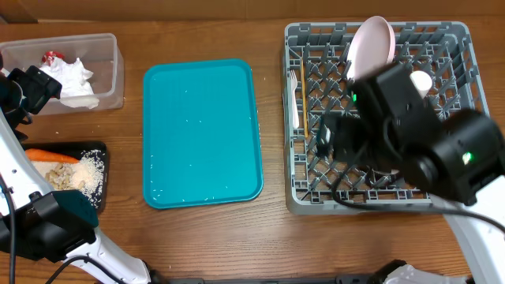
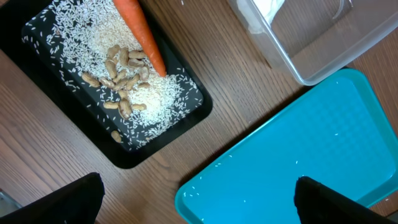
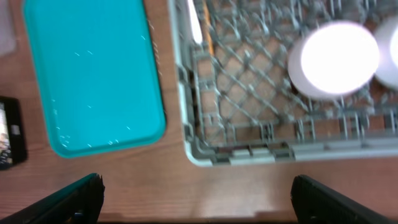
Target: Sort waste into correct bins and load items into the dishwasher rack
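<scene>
Left claw (image 2: pixel 199 205) and right claw (image 3: pixel 199 200) both hung spread wide, empty.
Just ahead of the right claw ran the rack's (image 3: pixel 249 151) near wall, with two cups (image 3: pixel 339 59) behind it. One teal tray (image 3: pixel 93 74) lay ahead-left across a bare strip of desk (image 3: pixel 174 177). Ahead-left of the left claw sat one black tray (image 2: pixel 134 160) holding one carrot (image 2: pixel 140 31), and one clear tub (image 2: pixel 323 62) sat ahead-right.

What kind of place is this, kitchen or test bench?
Probably a tabletop test bench staged as dish cleanup, not a kitchen: a dishwasher rack sits on a wooden table, with a clear tub and black tray holding waste.
</scene>
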Controlling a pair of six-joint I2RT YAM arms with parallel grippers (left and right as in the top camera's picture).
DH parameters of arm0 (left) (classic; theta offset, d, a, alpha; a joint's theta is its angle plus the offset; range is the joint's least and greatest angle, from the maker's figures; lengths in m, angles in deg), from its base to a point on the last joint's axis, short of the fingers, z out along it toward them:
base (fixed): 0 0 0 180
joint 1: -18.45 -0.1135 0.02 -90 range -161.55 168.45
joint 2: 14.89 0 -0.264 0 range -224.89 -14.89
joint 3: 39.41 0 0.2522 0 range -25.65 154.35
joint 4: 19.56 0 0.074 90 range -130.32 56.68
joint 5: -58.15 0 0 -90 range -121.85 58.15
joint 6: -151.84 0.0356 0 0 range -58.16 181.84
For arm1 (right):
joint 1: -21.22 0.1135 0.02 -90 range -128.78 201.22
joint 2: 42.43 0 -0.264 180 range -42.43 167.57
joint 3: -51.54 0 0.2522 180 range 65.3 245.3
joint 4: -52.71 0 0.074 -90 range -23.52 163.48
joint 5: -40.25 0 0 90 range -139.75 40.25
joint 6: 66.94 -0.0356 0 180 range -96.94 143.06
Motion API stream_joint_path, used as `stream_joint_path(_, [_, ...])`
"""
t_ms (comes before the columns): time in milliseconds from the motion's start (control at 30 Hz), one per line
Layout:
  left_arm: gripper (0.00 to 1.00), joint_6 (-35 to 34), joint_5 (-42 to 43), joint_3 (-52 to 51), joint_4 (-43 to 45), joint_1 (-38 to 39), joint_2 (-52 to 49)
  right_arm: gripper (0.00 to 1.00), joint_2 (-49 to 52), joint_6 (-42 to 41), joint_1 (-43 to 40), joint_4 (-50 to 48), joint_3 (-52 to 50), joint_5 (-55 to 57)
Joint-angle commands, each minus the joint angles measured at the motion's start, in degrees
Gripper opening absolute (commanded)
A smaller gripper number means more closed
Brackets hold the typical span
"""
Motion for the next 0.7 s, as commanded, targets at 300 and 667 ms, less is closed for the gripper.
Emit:
stream_joint_path(300, [1.00, -0.5, -0.2, -0.3, -0.1, 0.0, -0.4, 1.00, -4.7, -0.9, -0.1, -0.6, -5.6, 3.3])
stream_joint_path(667, [1.00, -0.5, -0.2, -0.3, -0.1, 0.0, -0.4, 1.00, -11.0, 2.1, -6.2, -15.6, -20.0, 5.4])
